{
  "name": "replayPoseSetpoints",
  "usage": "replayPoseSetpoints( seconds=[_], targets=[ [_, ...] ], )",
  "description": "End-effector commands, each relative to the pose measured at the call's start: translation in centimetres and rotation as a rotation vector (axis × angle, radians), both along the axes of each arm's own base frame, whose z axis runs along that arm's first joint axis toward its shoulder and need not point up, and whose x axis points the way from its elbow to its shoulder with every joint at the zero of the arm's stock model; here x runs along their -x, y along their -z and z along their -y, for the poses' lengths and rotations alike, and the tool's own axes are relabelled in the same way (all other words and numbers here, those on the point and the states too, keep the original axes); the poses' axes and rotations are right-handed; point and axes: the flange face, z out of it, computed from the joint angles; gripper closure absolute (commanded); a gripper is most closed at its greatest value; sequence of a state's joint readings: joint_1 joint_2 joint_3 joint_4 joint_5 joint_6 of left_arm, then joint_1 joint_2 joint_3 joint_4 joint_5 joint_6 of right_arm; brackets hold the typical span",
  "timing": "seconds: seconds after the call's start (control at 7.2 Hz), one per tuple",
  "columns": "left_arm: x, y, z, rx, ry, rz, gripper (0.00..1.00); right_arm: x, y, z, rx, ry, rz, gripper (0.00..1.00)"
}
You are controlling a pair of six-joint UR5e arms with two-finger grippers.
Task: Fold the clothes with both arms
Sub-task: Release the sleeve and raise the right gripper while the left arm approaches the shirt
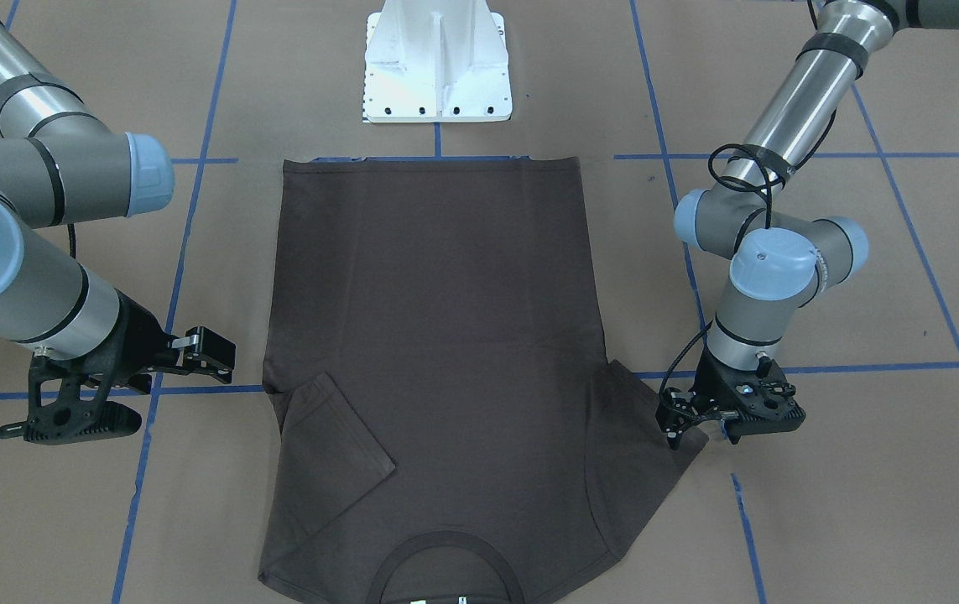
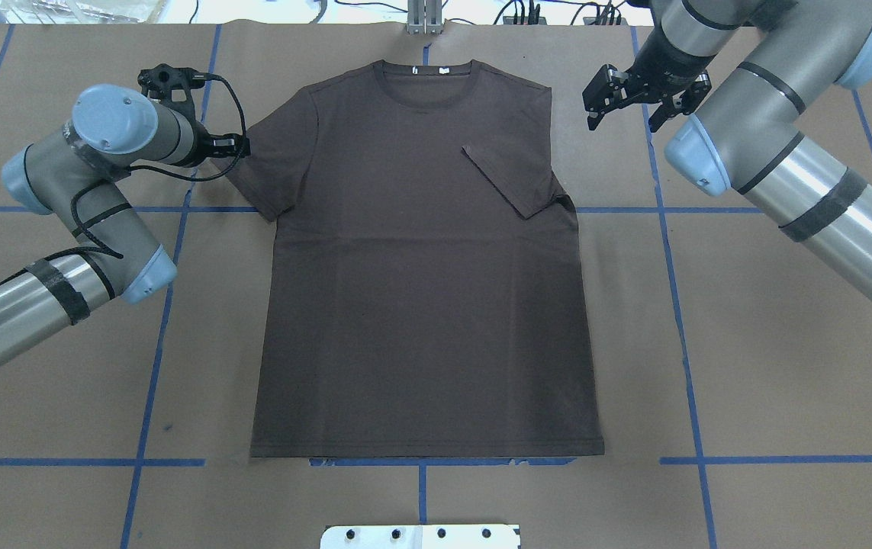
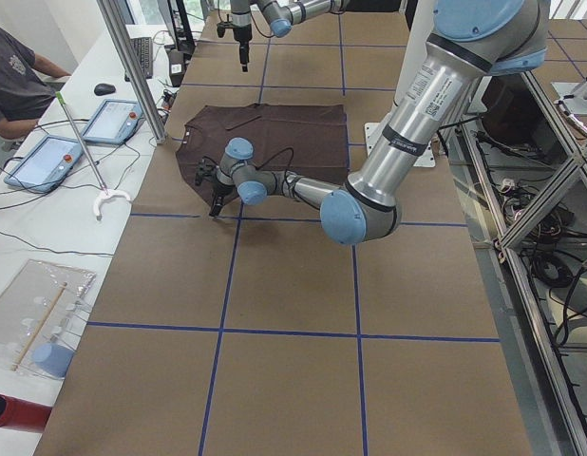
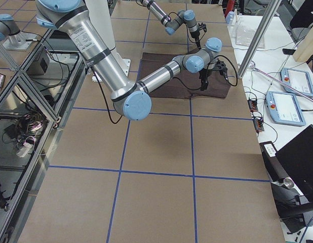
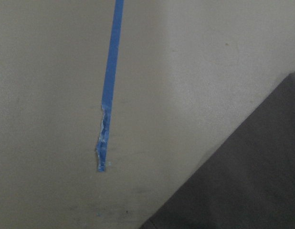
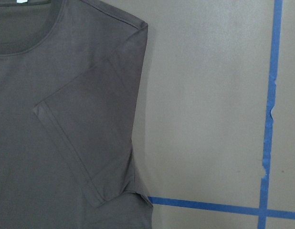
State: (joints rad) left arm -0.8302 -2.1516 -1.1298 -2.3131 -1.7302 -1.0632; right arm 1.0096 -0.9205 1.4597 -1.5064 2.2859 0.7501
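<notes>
The dark brown T-shirt lies flat on the table, collar toward the far edge in the overhead view. One sleeve is folded inward onto the chest; the other sleeve lies spread out. My left gripper is low at the outer edge of the spread sleeve, fingertips touching the fabric edge; whether it is open or shut on the cloth cannot be made out. My right gripper hangs open above bare table beside the folded sleeve's shoulder, holding nothing. The right wrist view looks down on the folded sleeve.
Brown paper with blue tape lines covers the table. The white pedestal base stands just past the shirt's hem. A person sits at a side table with tablets beyond the collar end.
</notes>
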Motion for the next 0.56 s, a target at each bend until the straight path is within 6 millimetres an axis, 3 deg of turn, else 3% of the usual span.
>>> replayPoseSetpoints(
  seconds=[0.0,0.42],
  targets=[
    [-0.05,-0.18,0.02,0.002,-0.001,0.004,0.18,0.01,-0.15,0.00,0.001,-0.001,-0.002,0.00],
    [-0.17,0.45,0.12,-0.008,-0.007,0.000,0.18,-0.12,-0.11,-0.04,0.001,-0.001,0.000,0.00]
  ],
)
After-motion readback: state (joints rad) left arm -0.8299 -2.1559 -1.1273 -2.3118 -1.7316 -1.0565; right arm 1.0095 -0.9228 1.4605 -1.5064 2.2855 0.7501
